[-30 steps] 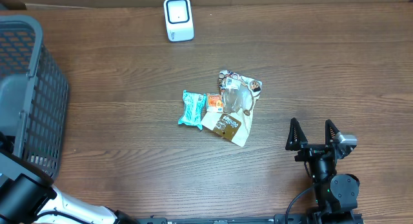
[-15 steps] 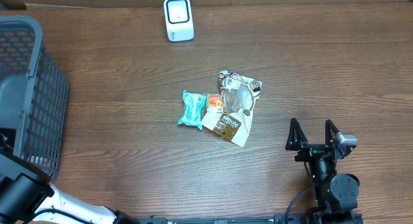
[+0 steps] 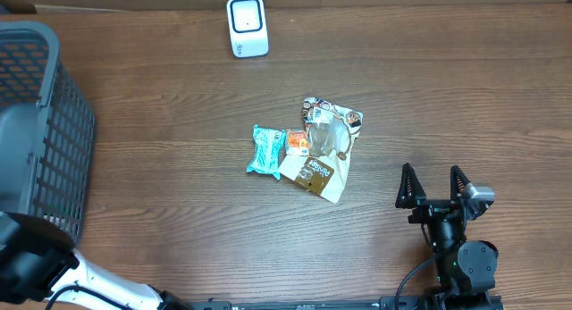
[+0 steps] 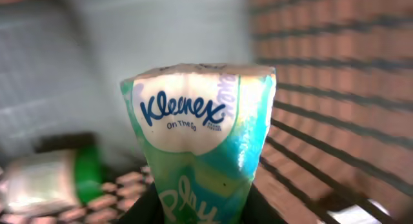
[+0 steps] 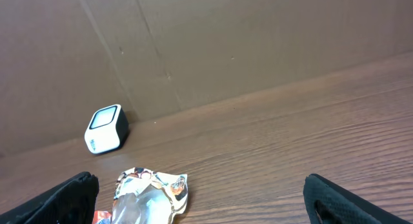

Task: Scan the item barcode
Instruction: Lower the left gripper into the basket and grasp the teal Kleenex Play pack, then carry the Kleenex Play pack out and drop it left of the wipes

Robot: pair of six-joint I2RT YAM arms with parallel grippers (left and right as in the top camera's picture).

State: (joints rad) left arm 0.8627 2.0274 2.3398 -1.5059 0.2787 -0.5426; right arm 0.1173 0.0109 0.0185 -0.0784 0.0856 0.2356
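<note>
Wooden table (image 3: 179, 212), scanner (image 3: 247, 26) unused: well left of it, above the basket (image 3: 54, 167), the left gripper (image 4: 202, 211) pinches a Kleenex pack (image 4: 200, 133) (barcode not yet scanned), while the right gripper (image 3: 432, 174) waits wide-spread.

Left arm (image 3: 40, 270) sits at the near-left corner of the overhead view, showing a white link and a dark joint. Its end effector (image 4: 201, 210) is clamped on a Kleenex pack (image 4: 200, 127), with dark fingers (image 4: 139, 214) on either side. Right arm (image 3: 460, 256) is near-right, its end effector (image 3: 431, 174) spread wide, fingers pointing away, nothing between them.
</note>
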